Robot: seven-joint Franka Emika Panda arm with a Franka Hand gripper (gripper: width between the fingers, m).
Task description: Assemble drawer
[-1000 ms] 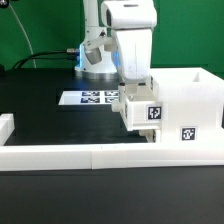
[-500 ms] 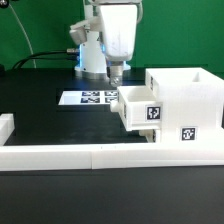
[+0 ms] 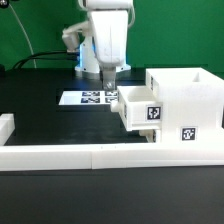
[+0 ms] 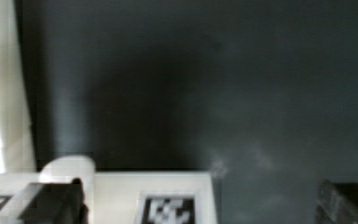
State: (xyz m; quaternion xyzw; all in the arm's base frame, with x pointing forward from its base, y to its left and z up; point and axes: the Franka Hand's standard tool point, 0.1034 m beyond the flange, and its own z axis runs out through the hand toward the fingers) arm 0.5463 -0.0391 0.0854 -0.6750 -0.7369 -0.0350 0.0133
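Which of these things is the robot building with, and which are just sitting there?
For the job:
- tall boxy white plastic housing
- small white open-top tray with a tag
- robot gripper

Just there:
- flat white marker board
- long low white bar
- black table

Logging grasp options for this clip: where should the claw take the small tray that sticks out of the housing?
Judging by its pose, from above: the tray is open-topped and its outer end juts clear of the housing. Closing the claw over a thin side wall near that free end looks best; the tagged front faces sideways.
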